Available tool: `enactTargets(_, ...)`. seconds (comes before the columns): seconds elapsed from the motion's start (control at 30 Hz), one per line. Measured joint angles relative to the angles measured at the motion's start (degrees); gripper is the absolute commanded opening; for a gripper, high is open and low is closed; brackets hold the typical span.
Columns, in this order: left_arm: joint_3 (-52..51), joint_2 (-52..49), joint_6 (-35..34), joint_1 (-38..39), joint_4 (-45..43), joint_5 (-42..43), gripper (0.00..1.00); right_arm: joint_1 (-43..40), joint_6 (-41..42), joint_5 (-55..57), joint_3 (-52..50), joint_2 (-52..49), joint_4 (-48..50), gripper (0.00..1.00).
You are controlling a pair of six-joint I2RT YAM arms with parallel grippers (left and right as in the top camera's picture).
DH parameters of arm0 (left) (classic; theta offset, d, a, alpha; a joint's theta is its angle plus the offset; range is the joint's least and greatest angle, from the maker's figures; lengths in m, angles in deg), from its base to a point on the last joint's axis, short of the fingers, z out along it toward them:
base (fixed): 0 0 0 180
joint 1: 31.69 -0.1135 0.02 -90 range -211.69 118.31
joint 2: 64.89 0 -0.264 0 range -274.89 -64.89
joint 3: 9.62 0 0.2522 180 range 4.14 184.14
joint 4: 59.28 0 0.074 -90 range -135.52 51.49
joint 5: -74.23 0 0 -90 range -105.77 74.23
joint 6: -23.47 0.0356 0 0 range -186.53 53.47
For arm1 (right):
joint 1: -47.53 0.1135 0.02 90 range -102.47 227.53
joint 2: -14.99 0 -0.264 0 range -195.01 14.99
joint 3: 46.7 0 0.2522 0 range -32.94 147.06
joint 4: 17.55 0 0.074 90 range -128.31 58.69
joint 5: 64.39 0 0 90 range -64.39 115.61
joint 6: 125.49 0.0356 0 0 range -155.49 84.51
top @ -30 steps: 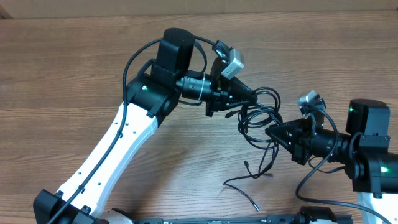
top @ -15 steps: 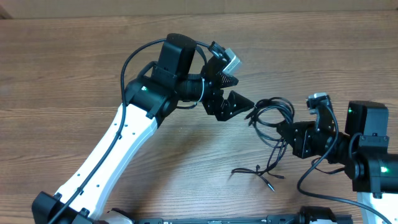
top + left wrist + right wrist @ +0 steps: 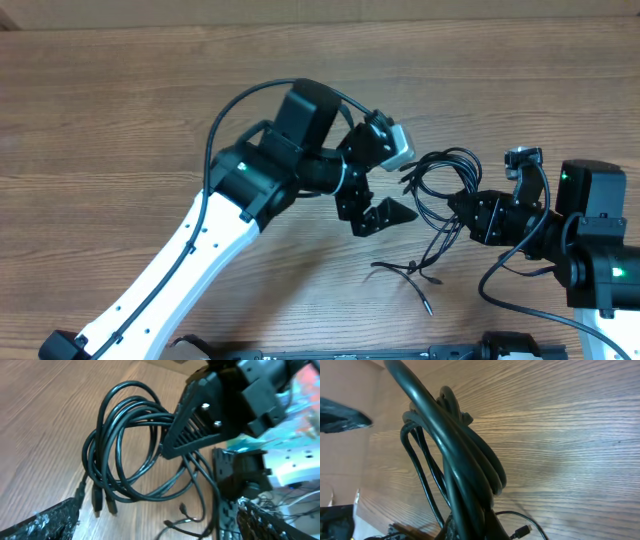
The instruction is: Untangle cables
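Wood-grain desk seen from overhead. Toward the desk's middle, the left gripper (image 3: pixel 400 188) stands with jaws spread wide and empty. The cables (image 3: pixel 438 185) lie just to its right as a loose coil, its long axis running far edge to near, with plug ends trailing toward the near edge. The right gripper (image 3: pixel 458 203), jaws together, clamps the coil's right side. The nearer free arm is the left; its reach is probably rightward.

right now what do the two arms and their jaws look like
The left arm has a long white link, black joint housings with a green light, and a thin black wire looping over it. The right arm is mostly black, also with green lights. Each wrist carries a small grey box: left camera, right camera. The jaws are black, wedge-shaped and ribbed.
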Motion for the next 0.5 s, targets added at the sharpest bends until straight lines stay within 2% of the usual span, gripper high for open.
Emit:
enactTargets(0.13,0.0,0.0,-4.5,2.6,-0.8,-9.6,1.00,0.0,0.3,-1.0,0.0,0.0,0.0,0.04)
enactTargets(0.43,0.0,-0.3,-16.3,5.4,-4.0,-22.9,1.00,0.0,2.1,-1.3,0.0,0.0,0.6,0.04)
enactTargets(0.5,0.0,-1.4,-19.1,5.4,-4.6,-24.3,0.93,0.0,2.6,-1.3,0.0,0.0,0.6,0.04)
